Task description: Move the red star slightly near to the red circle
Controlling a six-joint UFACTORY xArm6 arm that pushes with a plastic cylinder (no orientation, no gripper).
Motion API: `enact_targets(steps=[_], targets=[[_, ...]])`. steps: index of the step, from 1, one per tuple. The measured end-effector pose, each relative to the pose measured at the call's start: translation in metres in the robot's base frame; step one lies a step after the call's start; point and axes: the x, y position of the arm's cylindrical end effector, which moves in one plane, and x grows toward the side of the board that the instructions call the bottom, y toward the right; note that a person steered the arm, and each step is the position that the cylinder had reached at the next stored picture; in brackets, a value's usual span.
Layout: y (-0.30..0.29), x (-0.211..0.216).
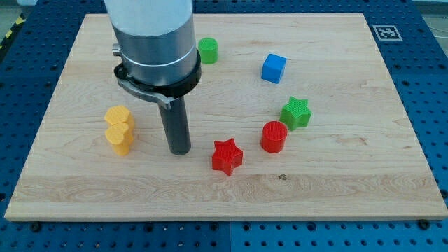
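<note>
Pale wooden bench (336,189) on blue pegboard: my tip (180,150) rests just left of the red star (227,156), apart from it, placed, I judge, to nudge it rightward toward the nearby red circle (274,136). No hand fitted, only a rod.

My tip (180,149) sits just left of the red star (227,155) near the board's (350,189) bottom edge; red circle (274,136) close on the star's right

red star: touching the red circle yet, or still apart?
Apart. Bare wood shows between the red star and the red circle, up to its right. My tip stands left of the star, not touching it.
</note>
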Motion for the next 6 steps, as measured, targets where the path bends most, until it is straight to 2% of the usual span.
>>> enact_targets(steps=[2, 4, 6], targets=[[0.002, 0.009], [0.037, 0.016], [0.062, -0.003]])
